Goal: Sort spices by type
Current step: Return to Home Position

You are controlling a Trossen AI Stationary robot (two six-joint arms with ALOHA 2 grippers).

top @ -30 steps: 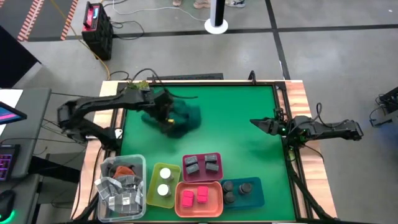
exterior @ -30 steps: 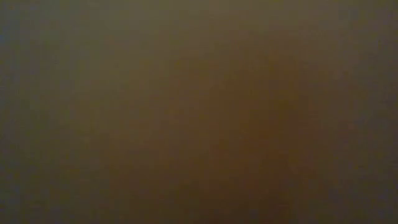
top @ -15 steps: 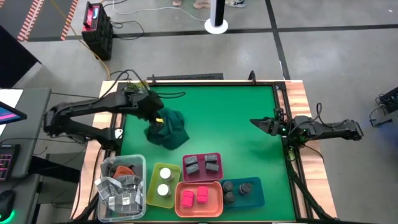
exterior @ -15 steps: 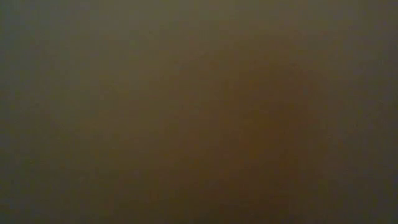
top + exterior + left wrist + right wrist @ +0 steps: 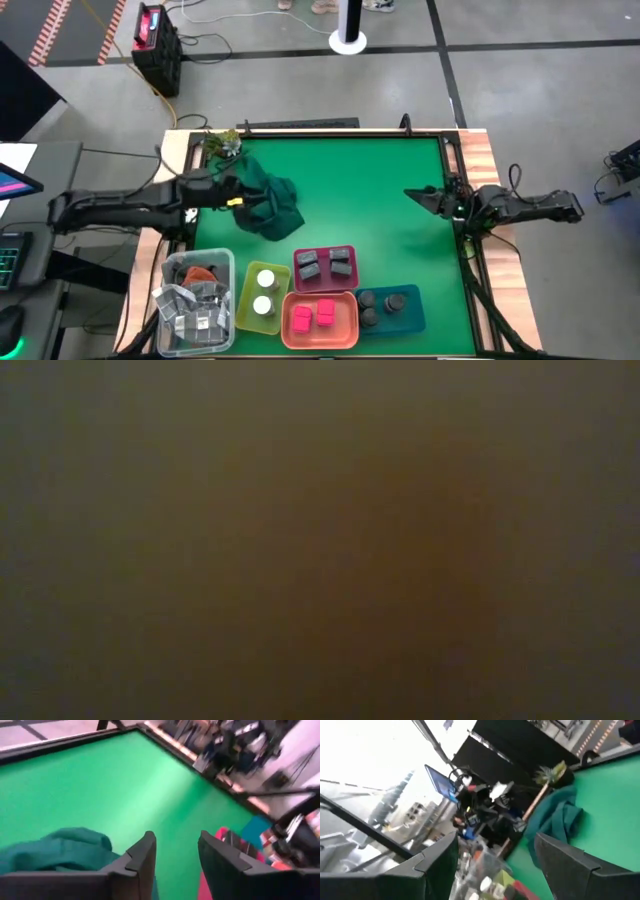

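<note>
The left fingers (image 5: 148, 849) are held apart with nothing between them, just beside the dark green cloth (image 5: 270, 203) on the bench's (image 5: 370, 190) left side; the right fingers (image 5: 445, 854) are spread wide, empty, at the right edge. The spices are found sorted (each kind in its own tray (image 5: 245, 302)): white-lidded jars (image 5: 264, 293), grey boxes (image 5: 325, 266), pink blocks (image 5: 313, 317), dark jars (image 5: 383, 304).
</note>
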